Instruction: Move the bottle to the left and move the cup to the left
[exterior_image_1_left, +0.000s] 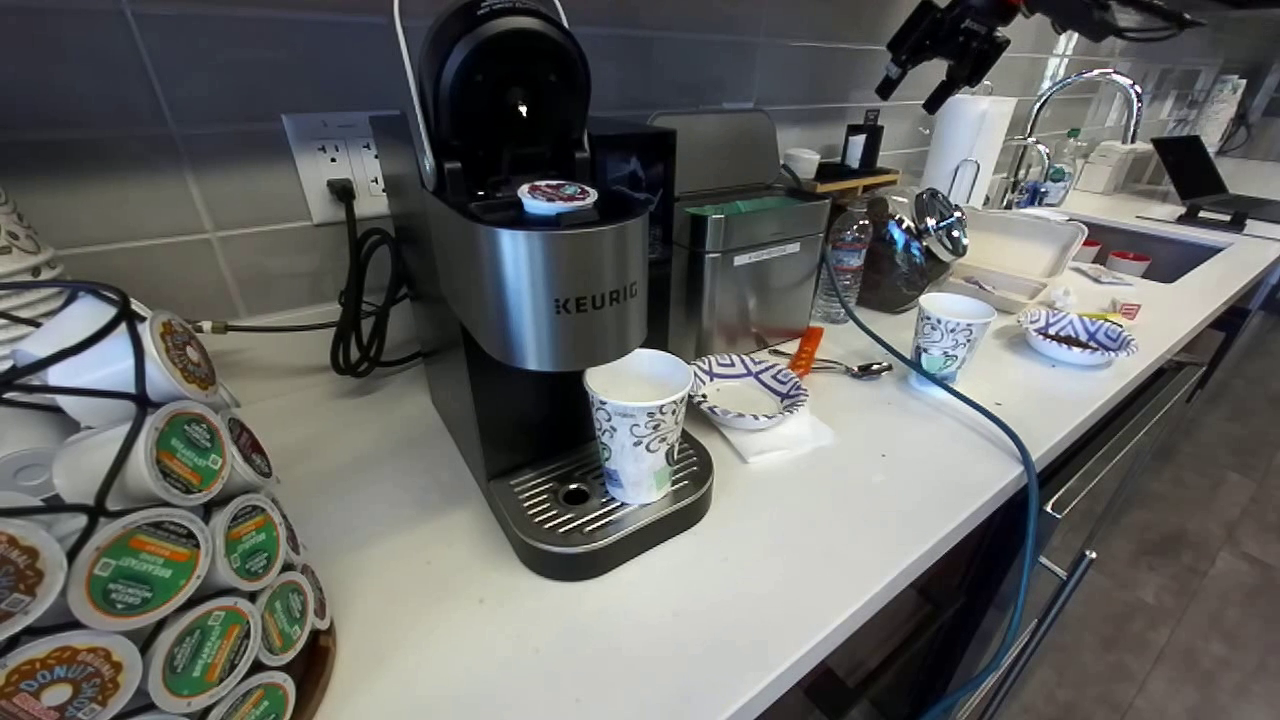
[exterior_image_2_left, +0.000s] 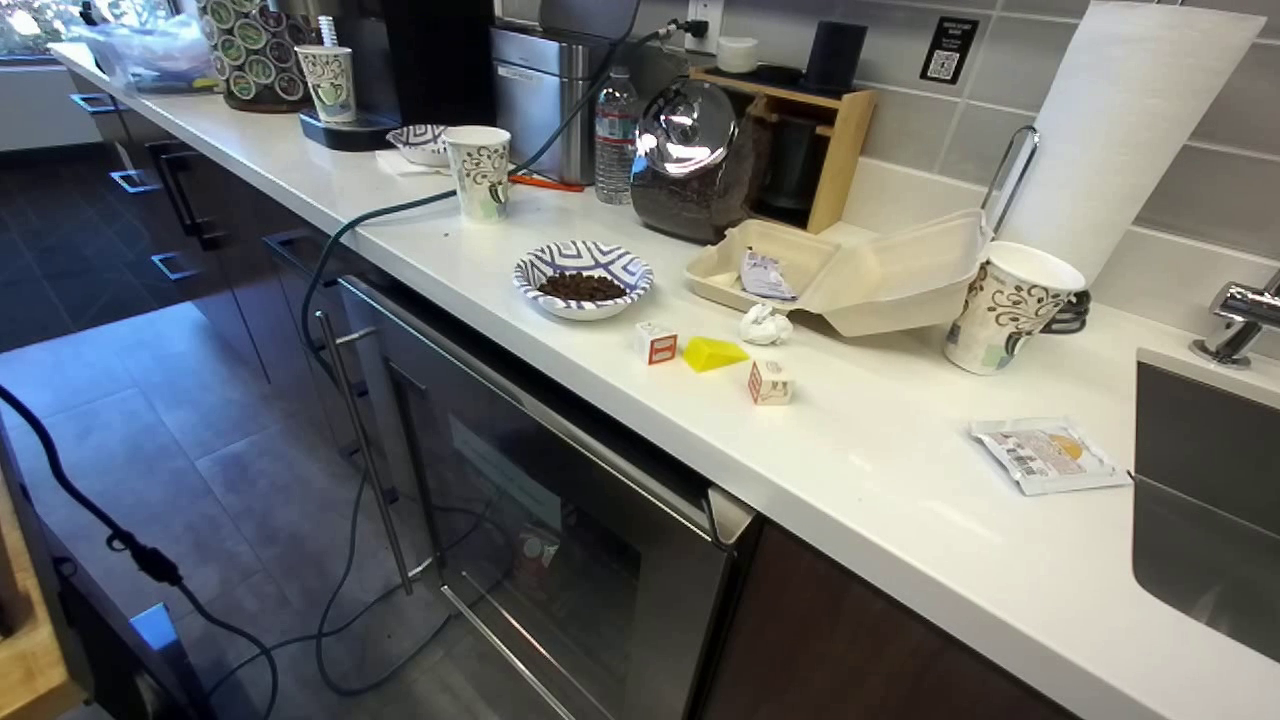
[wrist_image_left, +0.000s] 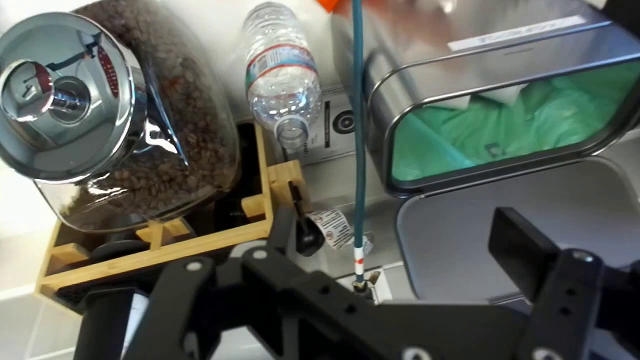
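Viewing a kitchen counter (exterior_image_1_left: 800, 560) with a gripper (exterior_image_1_left: 908, 98) hanging high at the upper right of an exterior view, fingers (wrist_image_left: 522, 245) spreading well apart in the lower half of the wrist view and pinching nothing. Showing the bottle (wrist_image_left: 282, 70) upright and ungripped at the upper centre of the wrist view, standing between a jar (wrist_image_left: 185, 125) at left and a bin (wrist_image_left: 450, 75) at right, with a cable (wrist_image_left: 359, 150) passing, in that frame, between bottle and bin. Also showing, in an exterior view, a cup (exterior_image_2_left: 480, 175) on the counter at the upper left, a similar cup (exterior_image_2_left: 330, 85) farther up and left on the drip tray (exterior_image_2_left: 345, 136) of a coffee machine (exterior_image_2_left: 430, 60), and a third cup (exterior_image_2_left: 1005, 310) at the right just beside a takeout box (exterior_image_2_left: 890, 290), all standing apart from the gripper. Not knowing for certain the intended cup among the three. Judging progress as about halfway: seemingly leaving only the cup move to do, with reaching, gripping and shifting the cup left coming next. Lacking any visible marker for the leftward goal, so not ruling out an unfinished bottle move.
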